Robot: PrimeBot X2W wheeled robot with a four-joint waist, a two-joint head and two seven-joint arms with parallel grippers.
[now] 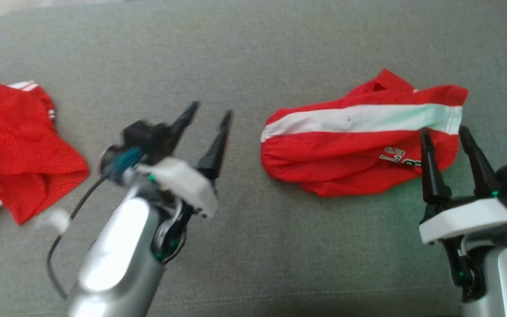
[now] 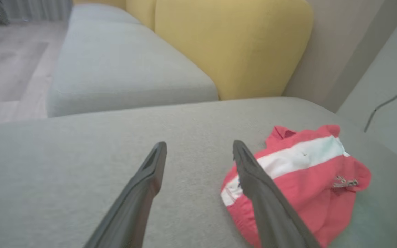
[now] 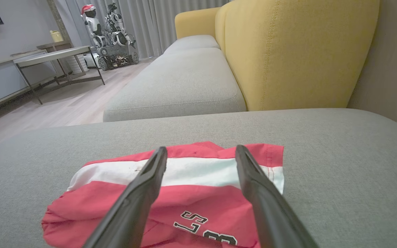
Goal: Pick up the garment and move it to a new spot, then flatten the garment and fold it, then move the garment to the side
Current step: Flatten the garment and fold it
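From where I stand, the right gripper (image 1: 444, 131), jaws spread wide and empty like the left gripper's (image 1: 210, 110), should pinch all the limp layers together at the three-o'clock edge of the folded red, white-banded garment (image 1: 359, 145) lying at three o'clock on the grey woven sofa cushion (image 1: 253, 53).

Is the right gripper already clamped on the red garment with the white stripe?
No, the right gripper stands open, its two fingers spread wide over the garment with no cloth pinched between them.
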